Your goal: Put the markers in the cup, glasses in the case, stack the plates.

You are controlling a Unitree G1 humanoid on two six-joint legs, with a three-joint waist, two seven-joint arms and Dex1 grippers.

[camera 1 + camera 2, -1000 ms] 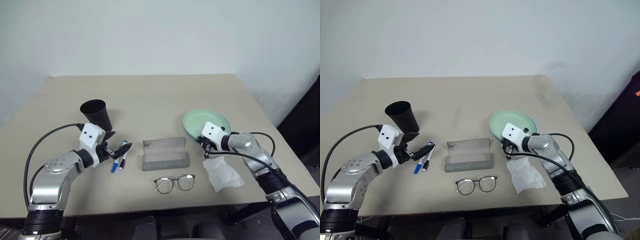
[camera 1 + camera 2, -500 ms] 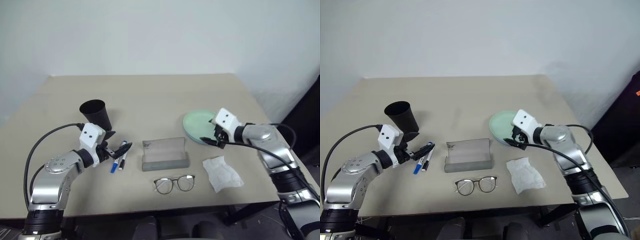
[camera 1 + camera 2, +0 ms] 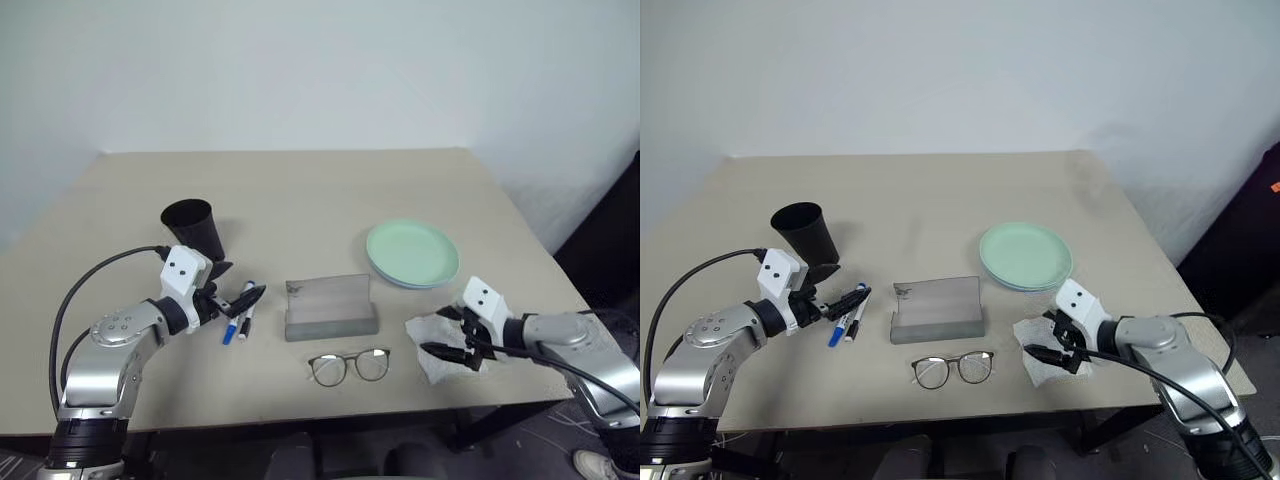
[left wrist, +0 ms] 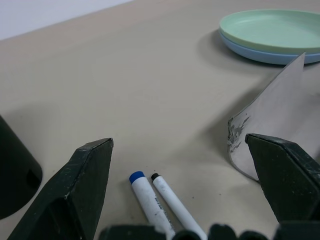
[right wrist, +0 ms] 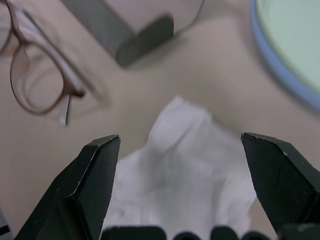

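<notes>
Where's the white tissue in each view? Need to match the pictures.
Left eye view: tissue near the table's front edge, under the right hand.
Right eye view: tissue, front right of the case.
Left wrist view: not in it.
Right wrist view: tissue ahead, between that hand's fingers.
Shared landmark: the stacked plates.

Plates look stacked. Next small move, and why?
Probably ease the left claw down onto the blue-capped marker and close. The green plate sits on the blue one, both markers lie on the table between that open claw's fingers, and the cup stands just behind it.
</notes>
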